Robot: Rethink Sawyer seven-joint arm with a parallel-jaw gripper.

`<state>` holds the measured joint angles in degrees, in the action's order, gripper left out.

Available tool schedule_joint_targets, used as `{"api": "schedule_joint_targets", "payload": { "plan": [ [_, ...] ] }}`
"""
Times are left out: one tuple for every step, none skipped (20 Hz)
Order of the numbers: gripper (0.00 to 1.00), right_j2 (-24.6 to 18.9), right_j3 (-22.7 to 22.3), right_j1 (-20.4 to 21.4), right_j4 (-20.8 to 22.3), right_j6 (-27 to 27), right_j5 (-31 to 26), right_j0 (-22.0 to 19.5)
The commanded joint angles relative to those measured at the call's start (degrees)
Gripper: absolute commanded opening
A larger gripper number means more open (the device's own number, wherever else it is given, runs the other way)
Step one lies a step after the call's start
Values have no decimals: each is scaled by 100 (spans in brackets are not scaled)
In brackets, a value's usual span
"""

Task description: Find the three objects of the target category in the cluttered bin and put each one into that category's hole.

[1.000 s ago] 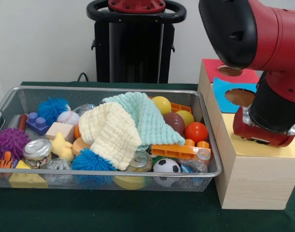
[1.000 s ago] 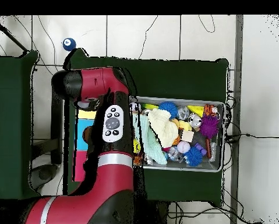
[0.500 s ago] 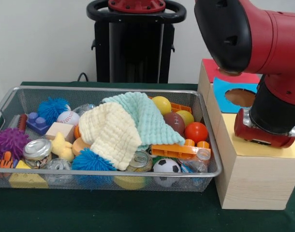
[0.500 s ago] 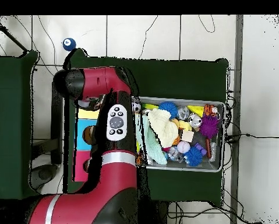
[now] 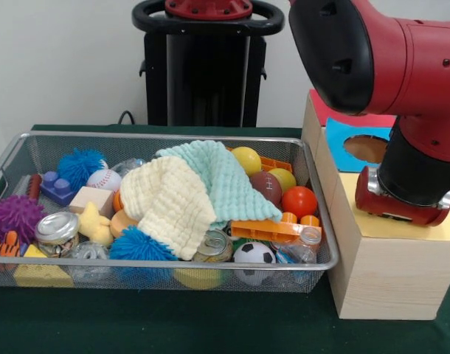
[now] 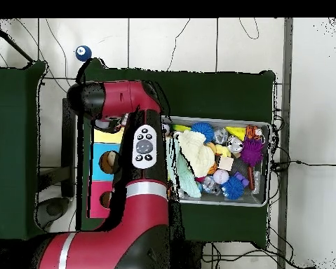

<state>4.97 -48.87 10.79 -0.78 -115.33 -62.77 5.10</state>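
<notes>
Arm (image 5: 402, 66) now nearer the bin (image 5: 33, 144), two cloths inside; claw state indiscernible.

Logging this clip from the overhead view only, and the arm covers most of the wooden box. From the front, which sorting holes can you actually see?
Observer: In the front view only the blue panel shows its round hole. The arm blocks most of the red panel behind it.
Operator: Where does the arm's lower end sit?
Observer: Its red wrist section is over the yellow panel, at the end of the box nearest the front camera.
Operator: How are the cloths in the bin stacked?
Observer: The cream cloth lies on top of the mint cloth, and a tin can pokes out at their front edge.
</notes>
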Motion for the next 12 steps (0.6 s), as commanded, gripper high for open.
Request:
{"api": "schedule_joint_targets", "payload": {
  "plan": [
    [0, -232, -633, -155, 257, -227, 1053, -461],
    [0, -237, -649, -142, 276, -190, 1094, -462],
    [0, -241, -664, -129, 296, -153, 1136, -463],
    [0, -203, -643, -136, 275, -262, 1098, -452],
    [0, -161, -648, -115, 225, -416, 972, -428],
    [0, -151, -668, -74, 222, -430, 951, -421],
    [0, -158, -574, -102, 219, -408, 894, -424],
    [0, -166, -518, -98, 198, -404, 835, -427],
    [0, -173, -463, -94, 178, -400, 776, -431],
    [0, -171, -394, -89, 162, -396, 682, -432],
    [0, -186, -380, -60, 133, -384, 619, -443],
    [0, -202, -291, -74, 107, -375, 514, -442]
  ]
}}
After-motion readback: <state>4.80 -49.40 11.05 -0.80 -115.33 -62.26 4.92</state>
